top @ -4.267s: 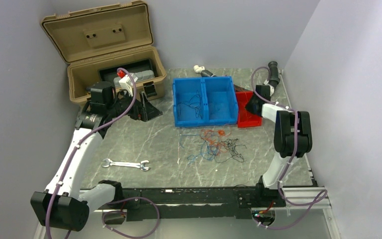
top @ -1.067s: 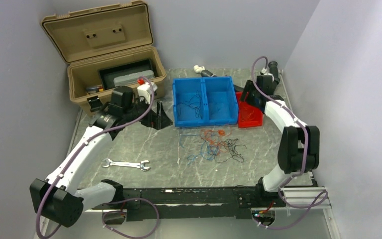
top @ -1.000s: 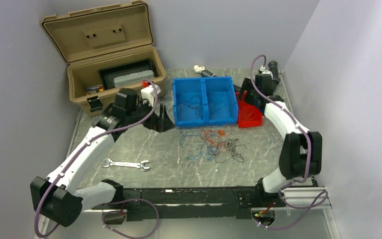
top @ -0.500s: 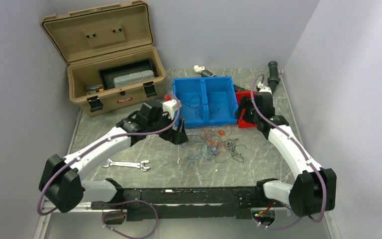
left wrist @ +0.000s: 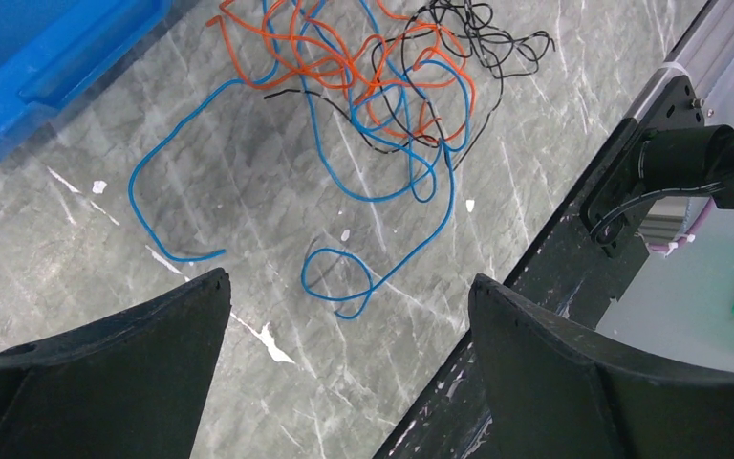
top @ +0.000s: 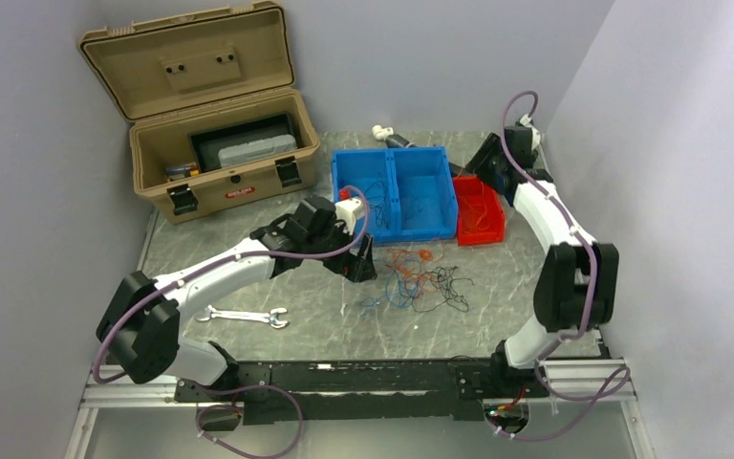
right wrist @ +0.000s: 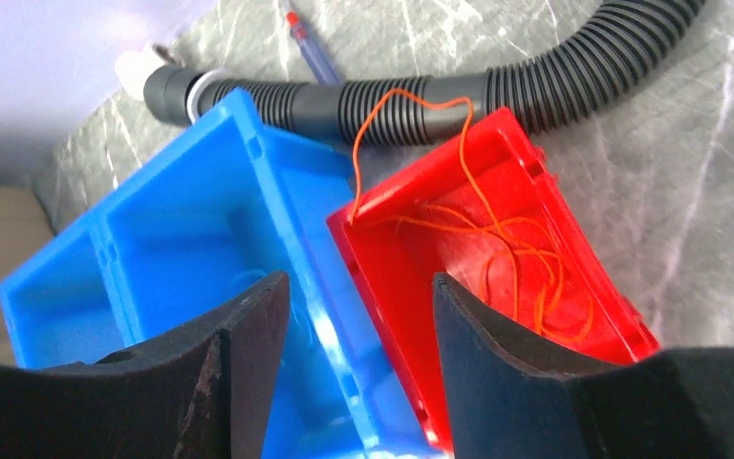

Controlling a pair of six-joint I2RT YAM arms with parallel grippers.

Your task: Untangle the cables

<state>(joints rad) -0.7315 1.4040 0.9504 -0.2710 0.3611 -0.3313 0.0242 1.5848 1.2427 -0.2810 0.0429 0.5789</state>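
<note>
On your table (top: 497, 287): toolbox (top: 220, 163) in the far-left corner, divided bin (top: 420, 232) mid-far edge, small bin (top: 483, 239) just right of it, cables (top: 420, 277) in front of both, wrench (top: 242, 316) toward the near-left corner.

- Thin blue, orange and black wires (top: 419, 277) are lying bunched in a loose tangle on the grey marble tabletop (top: 507, 287), just in front of the blue two-compartment bin (top: 392, 232).
- One blue strand (left wrist: 134, 186) is trailing flat out of the bunch.
- Orange strands (right wrist: 511, 244) are sitting in the red bin (right wrist: 497, 158), one arching over its rim.
</note>
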